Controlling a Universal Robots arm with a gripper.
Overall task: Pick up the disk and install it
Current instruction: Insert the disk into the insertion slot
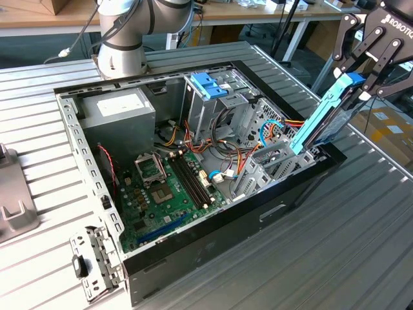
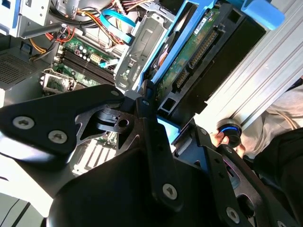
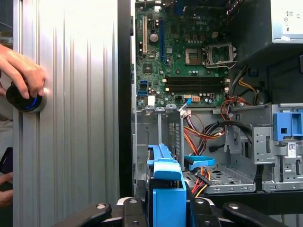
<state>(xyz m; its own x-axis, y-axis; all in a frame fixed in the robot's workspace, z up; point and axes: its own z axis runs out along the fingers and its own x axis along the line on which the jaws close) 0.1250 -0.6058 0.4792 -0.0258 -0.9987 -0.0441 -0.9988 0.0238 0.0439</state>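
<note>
Disk, upper right of exterior view: upper end clamped in jaws of gripper; long axis slanting down-left toward drive bay.

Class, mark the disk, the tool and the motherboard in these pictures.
the disk [image 1: 315,119], exterior view, on its blue side rail
the tool [image 1: 360,82], exterior view, midway between its fingertips
the motherboard [image 1: 148,205], exterior view, on its green surface

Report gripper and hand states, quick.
Gripper: jaws shut on the disk.
Person's hand: resting on a round black button.
</note>
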